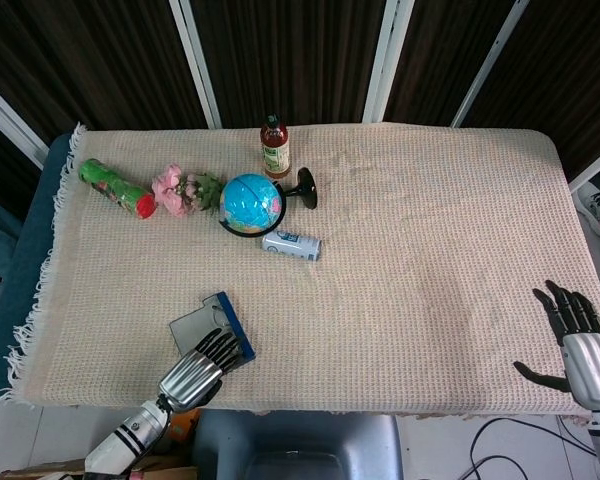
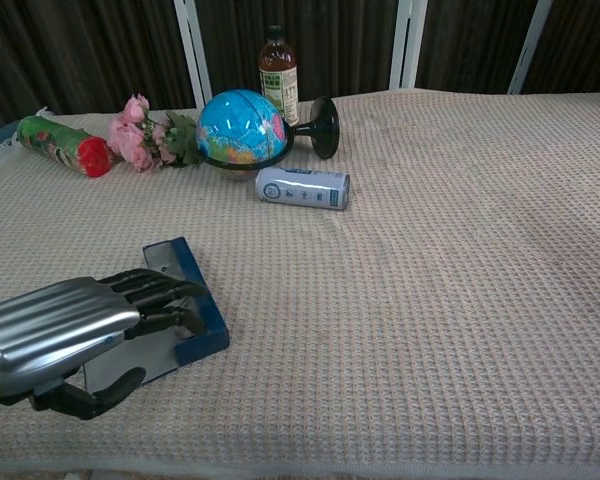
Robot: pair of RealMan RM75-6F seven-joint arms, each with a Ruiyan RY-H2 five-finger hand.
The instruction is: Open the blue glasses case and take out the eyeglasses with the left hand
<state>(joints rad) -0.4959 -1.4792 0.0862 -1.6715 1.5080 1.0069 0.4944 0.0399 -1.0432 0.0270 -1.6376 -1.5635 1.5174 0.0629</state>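
Saw the left hand [image 1: 202, 368] low in the frame, left of middle, in the head view. Reached up and to the right from the bottom edge on a thin arm. Looked big and silver in the chest view, at the lower left [image 2: 75, 325]. Lay flat, palm down, over the case [image 1: 212, 324]. Had dark fingers [image 2: 155, 292] stretched out and a little apart, tips on the blue edge of the case. Had the thumb [image 2: 95, 396] curled under, near the grey flap. Could not tell if anything was pinched. Could not see any glasses.

Found the case just above the hand, low and left of middle on the cloth [image 1: 420, 240]. Sat turned at a slant, grey part to the left, blue edge to the right [image 2: 202, 300]. Could not tell if open or closed.

Saw the right hand [image 1: 580, 345] at the lower right edge of the head view only. Pointed up, fingers spread, thumb out to the left, holding nothing.

Spotted more stuff in the upper left part: a globe [image 1: 251, 203] on a black stand, a small can [image 1: 291, 245] lying just below the globe, a bottle [image 1: 274, 147] standing behind, pink flowers [image 1: 180, 190] and a green tube [image 1: 116, 187] with a red end further left.
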